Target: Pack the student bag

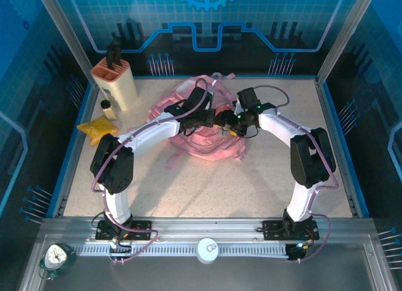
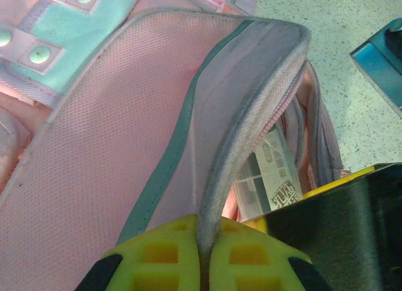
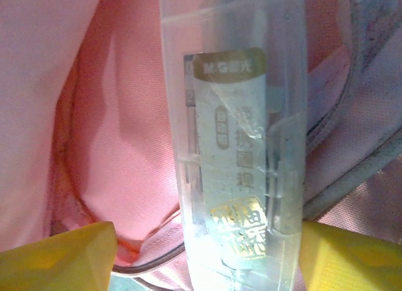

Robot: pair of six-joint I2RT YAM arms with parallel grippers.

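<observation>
Top external, table (image 1: 251,190): speckled pale surface. Both arms reach from the near edge and meet over the far middle.
Student bag (image 1: 202,144): pink, lying slumped at the far middle of the table, nearer the far edge than the near one.
Bag, axis: seems to run far to near, with a pale loop toward the far edge and straps trailing toward the near edge. The arms hide much of it, so this is not firm.
Left wrist, bag (image 2: 113,134): a mesh-faced panel with grey trim. Its zip rim is lifted and the mouth gapes to the right of that view.
Left gripper (image 2: 206,237): yellow fingers (image 2: 251,253) pressed together, pinching the grey rim of the bag's mouth. Seen from above at (image 1: 220,120).
Clear box (image 2: 270,171): transparent and labelled, lying inside the mouth.
Right wrist, clear box (image 3: 235,146): long side runs up the view, against pink lining (image 3: 125,134).
Right gripper (image 3: 207,253): fingers spread with the box between them. The finger on the left of that view is clear of the box. Contact on the other side cannot be told.
Far left corner: beige slotted holder (image 1: 115,80), with a small bottle (image 1: 107,109) beside it.
Left edge: yellow packet (image 1: 94,129).
</observation>
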